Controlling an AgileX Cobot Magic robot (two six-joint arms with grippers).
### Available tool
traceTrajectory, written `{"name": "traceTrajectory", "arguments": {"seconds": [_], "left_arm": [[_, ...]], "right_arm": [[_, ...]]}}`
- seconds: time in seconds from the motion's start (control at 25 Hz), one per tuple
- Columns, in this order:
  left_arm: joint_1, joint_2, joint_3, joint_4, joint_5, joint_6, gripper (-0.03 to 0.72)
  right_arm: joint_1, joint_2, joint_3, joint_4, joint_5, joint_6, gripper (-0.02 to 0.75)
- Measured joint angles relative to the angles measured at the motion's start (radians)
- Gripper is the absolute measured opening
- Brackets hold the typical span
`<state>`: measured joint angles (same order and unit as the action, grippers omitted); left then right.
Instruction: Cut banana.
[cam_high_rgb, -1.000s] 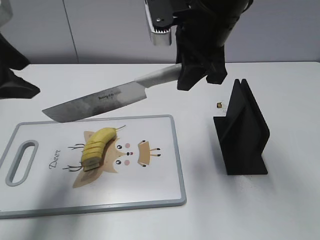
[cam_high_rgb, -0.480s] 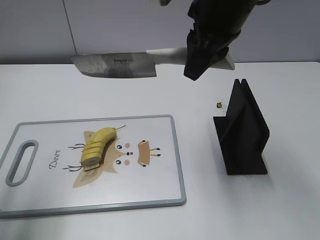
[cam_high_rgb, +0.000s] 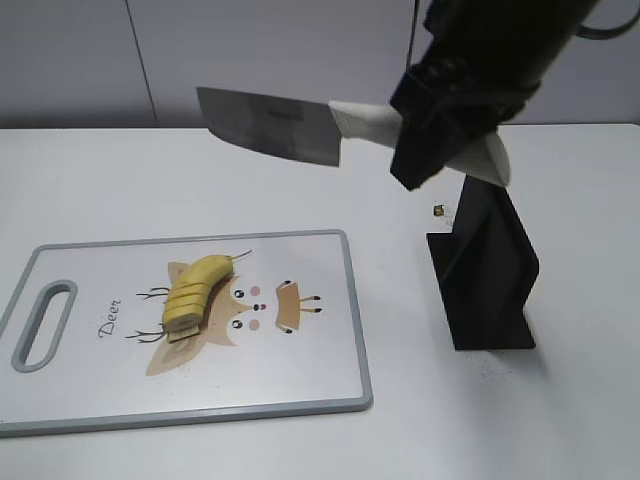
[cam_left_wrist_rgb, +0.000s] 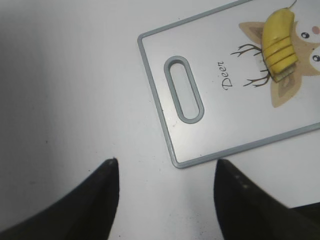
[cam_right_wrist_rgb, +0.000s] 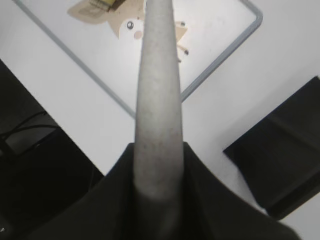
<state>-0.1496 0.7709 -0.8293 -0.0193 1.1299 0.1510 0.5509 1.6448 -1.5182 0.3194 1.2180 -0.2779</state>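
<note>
Right claw (cam_high_rgb: 432, 140) grasping knife (cam_high_rgb: 270, 125) | left claw (cam_left_wrist_rgb: 165, 200) released | banana (cam_high_rgb: 195, 290) diagonal, stem toward far-right

Grey-rimmed deer-print cutting board (cam_high_rgb: 300, 390) left of black knife stand (cam_high_rgb: 485, 275)

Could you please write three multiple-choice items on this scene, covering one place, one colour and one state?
1. Where does the banana lie?
A. on the cutting board
B. on the bare table
C. in the black stand

2. What colour is the knife stand?
A. white
B. black
C. yellow

3. How is the knife at this moment?
A. resting on the board
B. slotted in the stand
C. held in the air by the right hand

Answers: 1 A, the fruit sits on the deer print of the board. 2 B, the stand by the board is black. 3 C, the blade hangs above the table with its handle clamped in the hand.
</note>
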Motion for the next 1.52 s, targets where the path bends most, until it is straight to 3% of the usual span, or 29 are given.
{"name": "traceTrajectory", "arguments": {"seconds": [0.4,0.8,1.24,1.52], "left_arm": [[0.0,-0.443,0.236,-0.008,-0.002,-0.035,0.587],[0.0,-0.749,0.26,0.003,0.023,-0.038,0.576],[0.0,-0.776,0.337,0.019,-0.042,-0.038,0.565],[0.0,-0.776,0.34,0.013,-0.037,-0.038,0.554]], "right_arm": [[0.001,-0.288,0.296,-0.017,-0.143,0.193,0.161],[0.002,-0.526,0.437,-0.251,-0.173,0.49,0.161],[0.002,-0.719,0.539,-0.415,-0.191,0.731,0.161],[0.002,-0.743,0.579,-0.438,-0.193,0.806,0.161]]}}
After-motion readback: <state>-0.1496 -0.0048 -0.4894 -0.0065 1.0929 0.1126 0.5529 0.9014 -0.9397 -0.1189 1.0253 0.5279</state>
